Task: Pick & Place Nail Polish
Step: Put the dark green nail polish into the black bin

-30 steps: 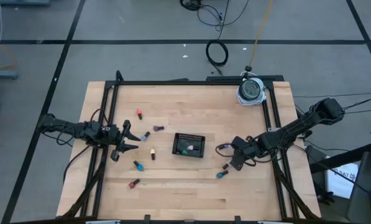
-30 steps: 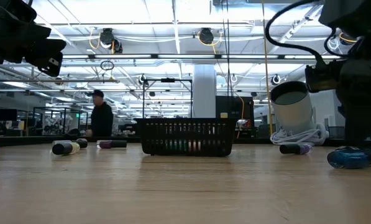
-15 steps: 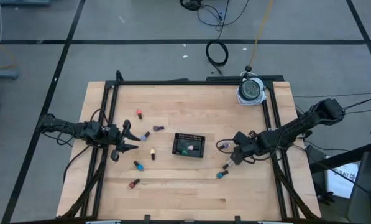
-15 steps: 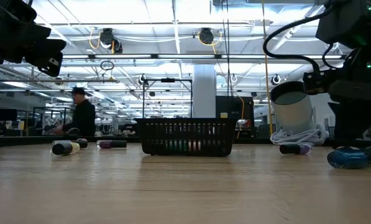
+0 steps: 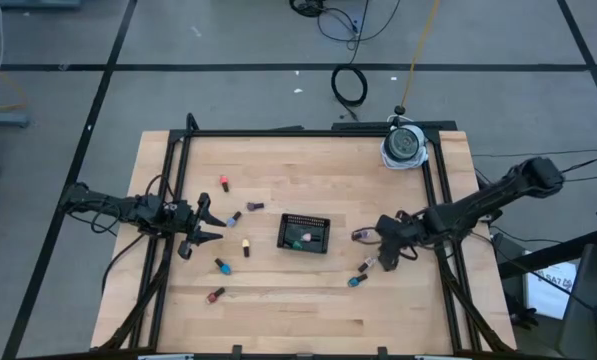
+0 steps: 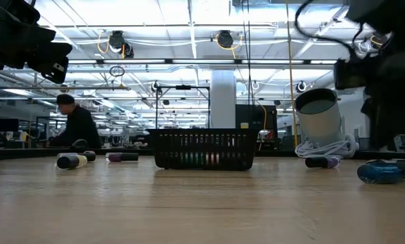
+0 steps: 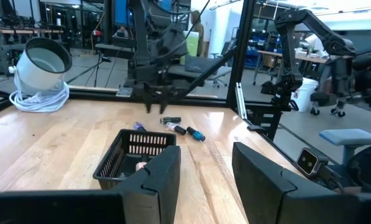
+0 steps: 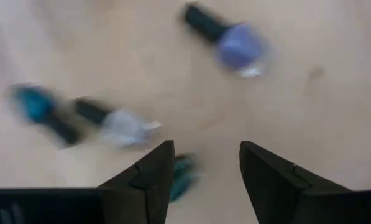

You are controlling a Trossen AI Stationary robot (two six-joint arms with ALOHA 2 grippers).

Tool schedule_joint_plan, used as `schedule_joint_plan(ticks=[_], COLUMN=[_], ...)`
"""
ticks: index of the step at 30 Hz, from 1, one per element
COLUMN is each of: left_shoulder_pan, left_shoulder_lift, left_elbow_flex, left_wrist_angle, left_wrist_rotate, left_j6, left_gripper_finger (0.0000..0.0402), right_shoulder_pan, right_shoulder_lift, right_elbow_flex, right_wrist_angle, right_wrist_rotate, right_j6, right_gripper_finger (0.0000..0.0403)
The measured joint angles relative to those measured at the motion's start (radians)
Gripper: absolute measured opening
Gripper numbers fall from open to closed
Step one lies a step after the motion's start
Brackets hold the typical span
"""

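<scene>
Several nail polish bottles lie on their sides on the wooden table. Near my right gripper (image 5: 380, 262) are a purple one (image 8: 238, 43), a pale one (image 8: 120, 127) and a teal-blue one (image 8: 33, 102). That gripper hangs open above them, slanting down, with nothing between its fingers. A small teal shape (image 8: 184, 173) shows beside one finger; what it is I cannot tell. More bottles (image 5: 235, 217) lie on the left, in front of my left gripper (image 5: 216, 227), which waits open and level. The black mesh tray (image 5: 305, 232) in the middle holds a teal and a pink bottle.
A white canister with a coiled cable (image 5: 404, 145) stands at the far right corner. Black frame rails (image 5: 440, 200) run along the table's sides. A person (image 6: 76, 129) moves in the room beyond the table. Bare wood lies along the near edge.
My right gripper has risen a little above the bottles at the right and has rolled about its own pointing line, staying open. The bottles and tray lie where they were.
</scene>
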Motion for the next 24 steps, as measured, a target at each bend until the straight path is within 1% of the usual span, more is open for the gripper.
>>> schedule_joint_plan(ticks=[3, 7, 10, 13, 16, 18, 21, 24], left_shoulder_pan=[0.000, 0.000, 0.000, 0.000, 0.000, 0.000, 0.000, 0.000], left_shoulder_lift=[0.000, 0.000, 0.000, 0.000, 0.000, 0.000, 0.000, 0.000], left_elbow_flex=[0.000, 0.000, 0.000, 0.000, 0.000, 0.000, 0.000, 0.000], left_wrist_angle=[0.000, 0.000, 0.000, 0.000, 0.000, 0.000, 0.000, 0.000], left_wrist_rotate=[0.000, 0.000, 0.000, 0.000, 0.000, 0.000, 0.000, 0.000], left_j6=[0.000, 0.000, 0.000, 0.000, 0.000, 0.000, 0.000, 0.000], left_gripper_finger=[0.0145, 0.0145, 0.0145, 0.0145, 0.0145, 0.0145, 0.0145, 0.0145], right_shoulder_pan=[0.072, 0.173, 0.235, 0.277, 0.300, 0.309, 0.313, 0.319], right_shoulder_lift=[-0.003, 0.029, 0.060, 0.080, 0.096, 0.104, 0.104, 0.103], right_elbow_flex=[0.001, 0.001, 0.001, 0.001, 0.001, 0.001, 0.001, 0.023], right_wrist_angle=[0.045, 0.142, 0.227, 0.239, 0.232, 0.221, 0.211, 0.183], right_wrist_rotate=[0.002, -0.003, -0.005, -0.022, -0.020, 0.011, 0.052, 0.055], right_j6=[0.090, 0.209, 0.253, 0.278, 0.260, 0.207, 0.175, 0.158], right_gripper_finger=[0.0159, 0.0144, 0.0140, 0.0139, 0.0139, 0.0139, 0.0139, 0.0139])
